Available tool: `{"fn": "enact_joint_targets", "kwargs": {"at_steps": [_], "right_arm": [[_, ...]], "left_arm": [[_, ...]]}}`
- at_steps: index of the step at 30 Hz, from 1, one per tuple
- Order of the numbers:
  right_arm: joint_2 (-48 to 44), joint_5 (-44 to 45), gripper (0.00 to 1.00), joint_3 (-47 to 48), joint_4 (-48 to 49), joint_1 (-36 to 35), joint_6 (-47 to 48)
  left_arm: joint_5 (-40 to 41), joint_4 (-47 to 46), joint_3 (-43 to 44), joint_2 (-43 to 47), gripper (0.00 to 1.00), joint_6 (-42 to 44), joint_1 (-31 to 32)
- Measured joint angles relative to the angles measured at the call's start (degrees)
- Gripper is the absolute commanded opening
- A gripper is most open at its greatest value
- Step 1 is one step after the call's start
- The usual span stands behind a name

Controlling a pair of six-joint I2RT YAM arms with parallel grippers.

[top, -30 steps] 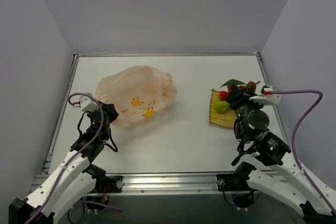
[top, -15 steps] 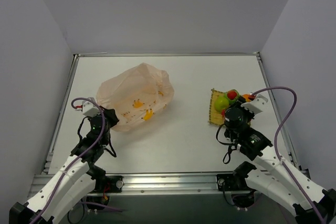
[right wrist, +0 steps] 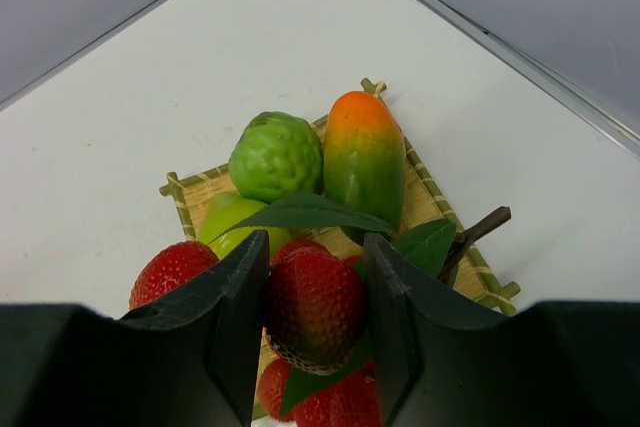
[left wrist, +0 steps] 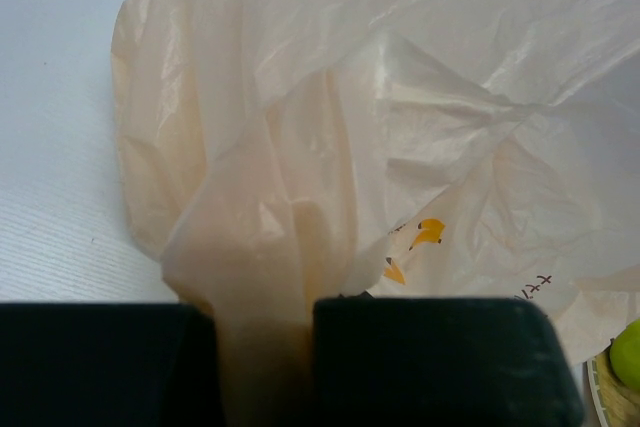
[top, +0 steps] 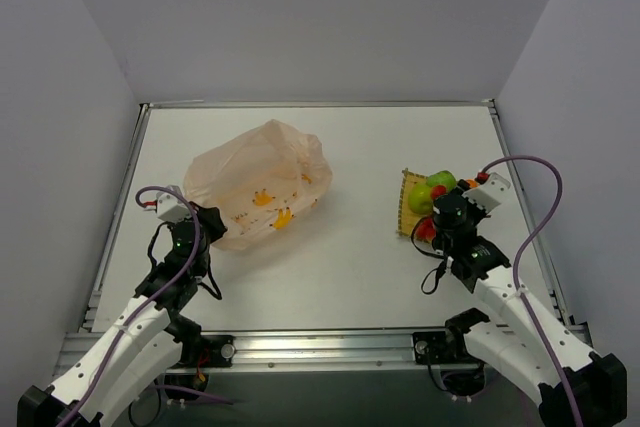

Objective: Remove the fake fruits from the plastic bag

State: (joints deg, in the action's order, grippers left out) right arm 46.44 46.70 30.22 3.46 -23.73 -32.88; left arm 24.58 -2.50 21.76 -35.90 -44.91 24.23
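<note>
Four fruits: all are seen at the woven mat [right wrist: 428, 195] on the right of the table [top: 370, 267], well apart from the plastic bag [top: 262, 185], in which no fruit can be made out.
Right gripper [right wrist: 314, 252]: the jaws are closed on the strawberry cluster [right wrist: 312, 309], with one berry pinched between them at the mat's near edge. Whether the cluster rests on the weave cannot be told.
Key relation: the cluster is held squarely between the jaws, its brown stem [right wrist: 478, 227] running off to the right and away. A release is judged the step in hand, and the right arm is by far the nearer.
Neighbours: a bumpy green fruit [right wrist: 276, 155], a green-and-orange oval fruit [right wrist: 364, 157] and a smooth light-green fruit [right wrist: 230, 223] are laid just beyond the jaws, packed close together.
Left gripper [left wrist: 265, 352]: it is clamped on a gathered fold of the bag, at the bag's near-left side.
Look: glossy moulded plastic is shown, with seeded red berries under dark leaves [right wrist: 305, 213]. The bag is crinkly, translucent peach, printed with orange marks [left wrist: 428, 233].
</note>
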Motion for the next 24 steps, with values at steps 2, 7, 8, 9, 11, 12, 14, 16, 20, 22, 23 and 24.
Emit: {"fn": "enact_joint_targets", "kwargs": {"at_steps": [2,7,8,9,11,12,14,16,20,22,23,24], "right_arm": [[1.0,-1.8,0.0,-0.5,0.9,1.2,0.2],[3.5,-5.5,0.01,-0.8,3.3,3.8,1.3],[4.1,-6.3,0.06,-0.8,3.7,4.5,1.4],[4.7,-6.8,0.08,-0.8,4.1,5.1,1.5],[5.7,-8.0,0.18,-1.0,4.7,6.1,1.6],[6.2,-8.7,0.2,-1.2,5.1,6.6,1.6],[7.1,-9.7,0.29,-1.4,5.6,7.4,1.6],[8.1,-10.4,0.34,-1.5,5.9,7.9,1.4],[9.5,-11.5,0.54,-1.7,6.6,8.0,0.7],[10.5,-11.9,0.6,-1.7,6.9,8.1,0.2],[11.0,-12.2,0.66,-1.7,6.9,8.2,-0.1],[11.5,-12.4,0.68,-1.8,7.0,8.3,-0.2]], "left_arm": [[0.0,0.0,0.0,0.0,0.02,0.0,0.0],[-0.1,0.0,0.0,-0.2,0.02,0.0,-0.2],[-0.1,0.0,0.0,-0.2,0.02,0.0,-0.2],[-0.1,0.0,0.0,-0.2,0.02,0.0,-0.3],[-0.1,0.0,0.0,-0.2,0.02,0.1,-0.3],[-0.1,0.0,0.0,-0.2,0.02,0.1,-0.3],[-0.1,0.0,0.0,-0.2,0.02,0.1,-0.4],[-0.2,0.0,0.0,-0.2,0.02,0.1,-0.4],[-0.2,0.0,0.0,-0.2,0.02,0.1,-0.4],[-0.2,0.0,0.0,-0.3,0.02,0.1,-0.4],[-0.2,0.0,0.0,-0.3,0.02,0.1,-0.4],[-0.3,0.0,0.0,-0.4,0.02,0.1,-0.4]]}}
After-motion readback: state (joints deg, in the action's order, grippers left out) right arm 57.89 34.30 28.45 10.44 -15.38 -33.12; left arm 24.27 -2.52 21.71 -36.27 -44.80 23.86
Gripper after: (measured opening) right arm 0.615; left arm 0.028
